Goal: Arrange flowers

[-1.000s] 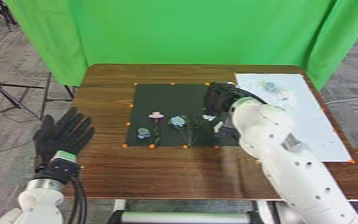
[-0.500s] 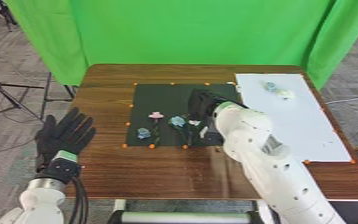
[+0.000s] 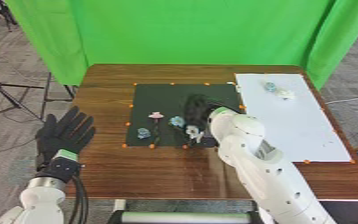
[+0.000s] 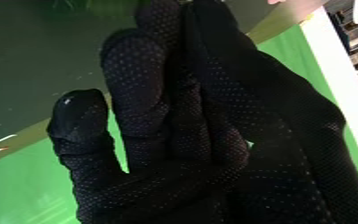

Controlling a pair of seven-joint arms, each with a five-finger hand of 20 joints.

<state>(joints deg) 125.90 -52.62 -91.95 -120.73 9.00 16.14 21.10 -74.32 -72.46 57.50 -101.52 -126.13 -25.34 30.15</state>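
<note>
On the dark mat (image 3: 171,92), a pink flower (image 3: 156,115), a blue flower (image 3: 176,121) and a smaller pale blue one (image 3: 143,133) lie side by side. My right hand (image 3: 198,106) is over the mat, just right of the blue flower. Below it is a white flower. In the right wrist view the fingers of the right hand (image 4: 189,120) are bent, with the dark mat past their tips. My left hand (image 3: 66,131) is open beside the table's left edge. A blue flower (image 3: 270,87) and a whitish flower (image 3: 286,93) lie on the white board.
The white board (image 3: 300,130) covers the right part of the brown table (image 3: 175,175). Small orange markers line the mat and board. A green curtain (image 3: 193,35) hangs behind the table.
My right hand has moved left across the mat, away from the board, uncovering more of the board's left side. The left hand has stayed still.
</note>
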